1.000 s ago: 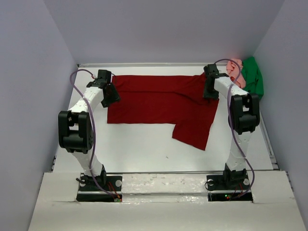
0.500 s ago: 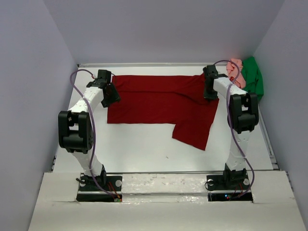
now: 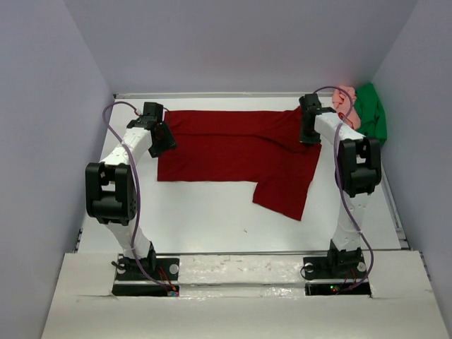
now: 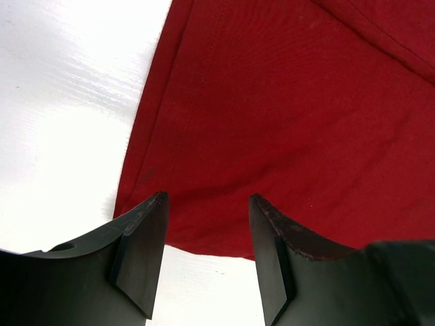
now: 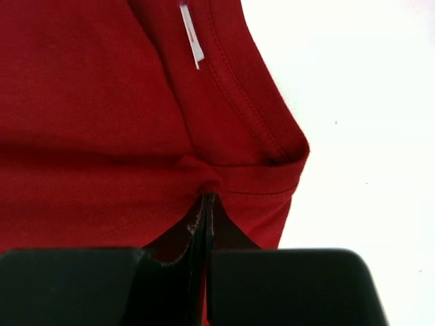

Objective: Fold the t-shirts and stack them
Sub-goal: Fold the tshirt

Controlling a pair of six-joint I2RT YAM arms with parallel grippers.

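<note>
**Right pincer nips the red shirt; left pincer stands spread over its edge**

Seen from the top camera, the two arm bases sit at 6 o'clock on the near edge of the white counter (image 3: pixel 212 219). Beyond a bare strip, the dark red shirt (image 3: pixel 233 152) lies flat across the far half of the counter. It stretches from about 10 o'clock to 2 o'clock. One flap of it reaches back toward 5 o'clock, nearer the bases than the rest of the cloth.

The left pincer (image 3: pixel 161 138) is at 10 o'clock, at the left edge of the shirt. Its wrist camera shows the fingers (image 4: pixel 146 238) spread apart, with the hem and a corner of red cloth in the gap between them. Whether the tips touch the cloth cannot be told.

The right pincer (image 3: pixel 308 134) is at 2 o'clock, on the right end of the shirt. Its wrist view shows the fingers (image 5: pixel 272 285) pressed together. A small pucker of red cloth is pinched at their tips, just below a stitched hem and a white tag (image 5: pixel 192 37).

Farthest off, in the corner past 2 o'clock, the pink shirt (image 3: pixel 345 102) lies bunched. The green shirt (image 3: pixel 372 116) is heaped against its right side.
</note>
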